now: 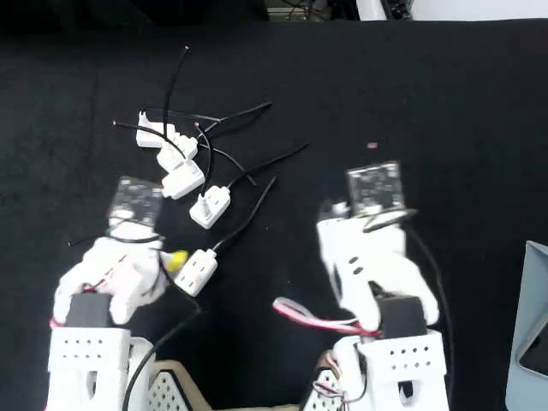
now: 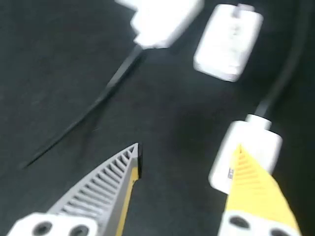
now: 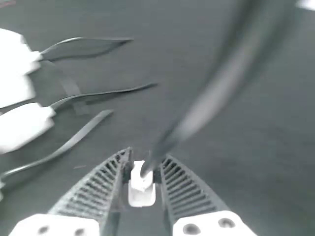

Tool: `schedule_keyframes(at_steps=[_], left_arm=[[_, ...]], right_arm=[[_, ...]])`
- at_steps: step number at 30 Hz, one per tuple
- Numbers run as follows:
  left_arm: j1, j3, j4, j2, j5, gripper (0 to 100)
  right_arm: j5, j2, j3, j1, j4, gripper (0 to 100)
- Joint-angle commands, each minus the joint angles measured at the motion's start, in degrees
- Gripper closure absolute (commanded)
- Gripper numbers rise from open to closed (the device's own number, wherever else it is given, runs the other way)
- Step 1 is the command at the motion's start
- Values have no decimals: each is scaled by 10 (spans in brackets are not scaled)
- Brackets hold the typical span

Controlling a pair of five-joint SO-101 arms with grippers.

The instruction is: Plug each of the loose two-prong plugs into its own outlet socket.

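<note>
Black table (image 1: 445, 94). Cluster of white plugs and sockets (image 1: 182, 180) lies mid-table, cords tangled. Left gripper (image 2: 188, 150) spread wide, yellow finger over a white outlet socket (image 2: 258, 137) flat on the cloth. Right gripper (image 3: 142, 160) clamped on a small white plug (image 3: 141, 191), black cord trailing.

Light soft, even, source unclear. Black surface (image 1: 445, 111) soaks it up: only soft shadows readable. White sockets (image 1: 182, 180) on surface glare, detail washed out. Bright strip past surface's far edge.
</note>
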Motion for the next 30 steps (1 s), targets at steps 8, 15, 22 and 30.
schedule_keyframes(at_steps=[8,15,22,30], left_arm=[[-218,85,10,-159,-8,711],[-244,131,30,-249,-4,711],[-260,136,39,-264,9,711],[-259,137,40,-264,9,711]], right_arm=[[-12,92,-69,-282,5,987],[-12,222,-78,-404,-94,987],[-12,334,-76,-457,-217,987],[-12,466,-77,-464,-338,987]])
